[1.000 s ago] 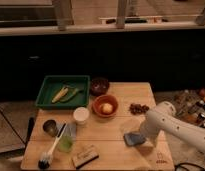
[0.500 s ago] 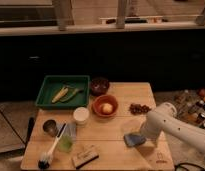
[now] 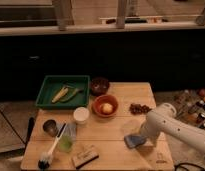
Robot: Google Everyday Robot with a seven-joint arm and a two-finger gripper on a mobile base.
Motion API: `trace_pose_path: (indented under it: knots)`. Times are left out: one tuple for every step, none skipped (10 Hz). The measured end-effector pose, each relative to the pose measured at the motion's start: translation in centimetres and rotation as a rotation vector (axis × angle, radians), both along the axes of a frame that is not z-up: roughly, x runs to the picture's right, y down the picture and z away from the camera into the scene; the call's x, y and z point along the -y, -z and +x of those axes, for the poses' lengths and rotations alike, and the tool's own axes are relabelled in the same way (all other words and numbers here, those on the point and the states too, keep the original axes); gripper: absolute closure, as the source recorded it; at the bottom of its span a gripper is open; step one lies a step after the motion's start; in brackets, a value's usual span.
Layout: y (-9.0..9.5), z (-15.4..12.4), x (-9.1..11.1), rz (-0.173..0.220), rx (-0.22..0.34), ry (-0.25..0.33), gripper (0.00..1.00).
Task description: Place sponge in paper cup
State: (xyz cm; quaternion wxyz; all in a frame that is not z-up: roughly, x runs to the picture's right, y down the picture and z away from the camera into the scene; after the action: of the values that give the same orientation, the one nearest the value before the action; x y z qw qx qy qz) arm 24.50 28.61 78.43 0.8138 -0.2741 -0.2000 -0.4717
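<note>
I am looking at the wooden worktop (image 3: 118, 131) with the white arm (image 3: 168, 122) reaching in from the right side. The claw (image 3: 139, 140) is sitting low at the worktop's right front part, right at the sponge (image 3: 129, 142), and its 2 fingers are standing spread rather than pinching. I cannot tell whether they are touching the pad. The sponge is lying flat on the wood, its blue-grey corner showing at the left of the claw.

The paper cup (image 3: 81, 115) is standing upright near the middle of the worktop, well apart from the sponge and to its left. Just beside the cup, on its right, an orange bowl (image 3: 105, 106) is holding 1 yellowish round item. A dark bowl (image 3: 99, 86) is sitting behind that, next to a green tray (image 3: 63, 91). A dark metal cup (image 3: 50, 127), a green cup (image 3: 66, 142) and a tan block (image 3: 85, 156) are occupying the left front.
</note>
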Motion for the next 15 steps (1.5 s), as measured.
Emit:
trace_pose_path:
  knots:
    - [0.0,0.1,-0.1,0.0,-0.001,0.004,0.2]
    - [0.0,0.2,-0.1,0.001,-0.003,0.001,0.22]
    - [0.1,0.3,0.0,0.002,-0.001,0.003,0.3]
    - [0.2,0.3,-0.1,0.003,0.002,0.004,0.39]
    - [0.2,0.3,-0.1,0.004,0.005,0.004,0.48]
    - [0.2,0.4,-0.1,0.005,0.006,0.007,0.54]
    - [0.2,0.6,-0.1,0.006,0.008,0.01,0.56]
    - [0.1,0.7,-0.1,0.007,0.008,0.011,0.56]
    - [0.3,0.6,0.2,0.01,0.009,0.015,0.62]
    - [0.9,0.6,0.7,0.016,0.004,0.022,0.72]
    - [2.0,0.5,1.7,0.022,0.005,0.025,0.84]
    - [2.7,0.3,2.4,0.027,0.009,0.033,0.91]
    - [3.2,0.1,3.0,0.032,0.011,0.038,0.97]
    - [3.5,0.2,3.1,0.035,0.009,0.041,0.97]
    - [3.5,0.3,3.3,0.043,0.005,0.04,0.97]
